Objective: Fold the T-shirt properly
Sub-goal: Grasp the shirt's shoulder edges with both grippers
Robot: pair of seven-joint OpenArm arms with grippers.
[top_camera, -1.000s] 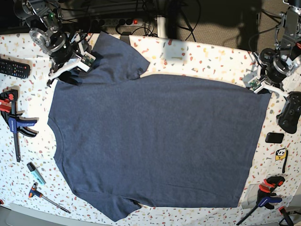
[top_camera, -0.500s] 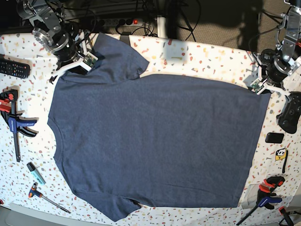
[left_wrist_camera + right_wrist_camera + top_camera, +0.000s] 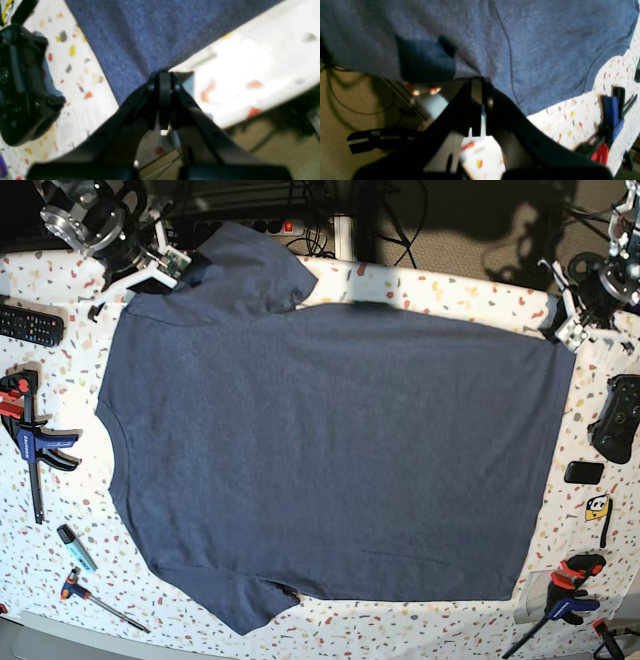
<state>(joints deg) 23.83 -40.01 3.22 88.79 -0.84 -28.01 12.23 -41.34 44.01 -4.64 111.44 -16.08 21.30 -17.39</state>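
Shirt [image 3: 330, 450], one, upper edge pinched near both ends by two grippers, left [image 3: 161, 75] and right [image 3: 480, 81].

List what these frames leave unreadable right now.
- Any print on the T-shirt's underside: face-down, base view.
- Fabric between the left pincer's tips: covered by them, left wrist view.
- Remote control's full extent: cut by the left edge, base view.
- Yellow tape measure's markings: too small, base view.

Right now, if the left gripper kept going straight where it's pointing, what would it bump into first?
The T-shirt: the left gripper is already pinching its edge. Next would probably be the table, though how close that is, I can't tell.
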